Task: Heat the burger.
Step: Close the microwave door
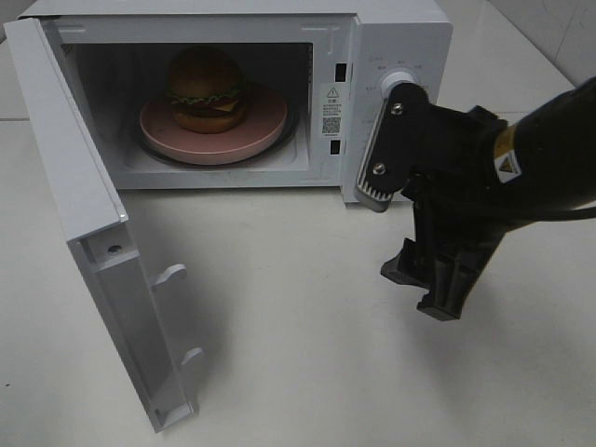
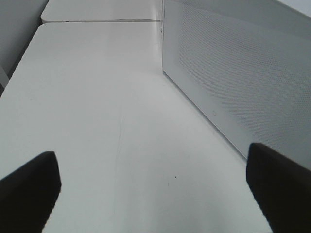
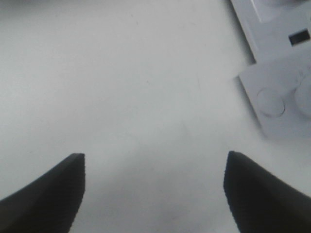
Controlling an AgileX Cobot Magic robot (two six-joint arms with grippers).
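Left gripper (image 2: 151, 162) hangs over the white table (image 2: 97, 97) just beside the microwave's (image 1: 400, 37) perforated side wall. Its two dark fingers (image 2: 29, 189) are spread wide, with only bare tabletop between them. At the microwave's front, the door (image 1: 84, 186) is swung fully open on the left-hand side, its inner face and two latch hooks showing. Inside the cavity sits the burger (image 1: 207, 88) — domed bun, lettuce frill, cheese and patty — upright on a pink round plate (image 1: 265, 126), towards the back left of that plate. To the right of the cavity is the control panel with its white dial (image 1: 399, 82). In front of that panel, above the table, is the right gripper (image 1: 417, 291) — fingers pointing down, wide apart, holding nothing.
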